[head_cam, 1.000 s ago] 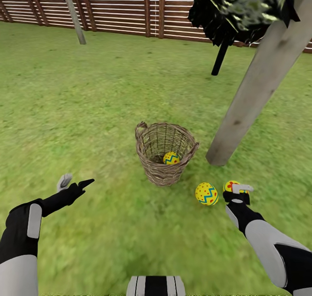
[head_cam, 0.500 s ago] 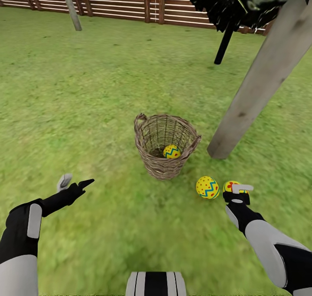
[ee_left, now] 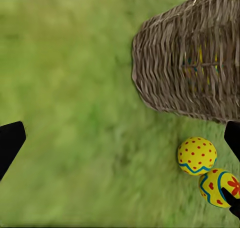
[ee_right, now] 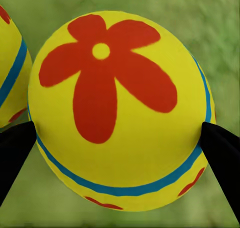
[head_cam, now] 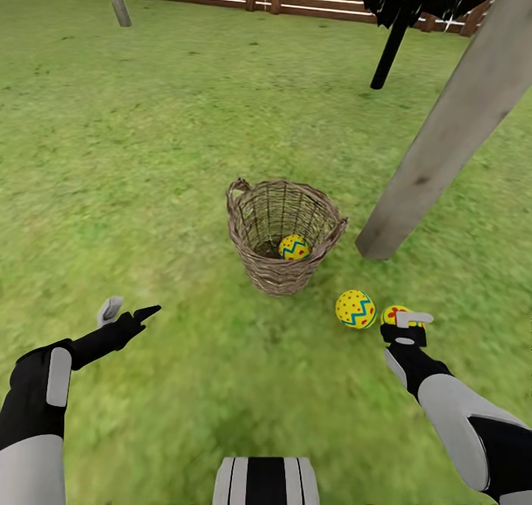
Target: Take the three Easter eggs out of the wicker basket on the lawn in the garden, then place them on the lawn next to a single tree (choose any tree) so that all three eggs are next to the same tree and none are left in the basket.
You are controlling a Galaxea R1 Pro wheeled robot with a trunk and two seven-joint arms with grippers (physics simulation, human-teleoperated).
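The right end effector [head_cam: 403, 326] sits w/ its fingers on either side of the flower egg [ee_right: 120, 108], apparently clamped on it, low over the lawn [head_cam: 148, 158] just beside the thick tree trunk [head_cam: 443, 136]. A second egg [head_cam: 355, 309] lies on the grass touching or nearly touching it, btw the basket [head_cam: 284, 235] and the right end effector. The third egg [head_cam: 294, 247] is inside the basket, so the task is approx. two-thirds done. The left end effector [head_cam: 127, 313] hangs w/ fingers apart, holding nothing, well apart from the basket. Risks: releasing the flower egg could nudge its neighbour and roll either away from the tree; reaching for the last egg could tip the light basket. No brands, labels or writing are legible.
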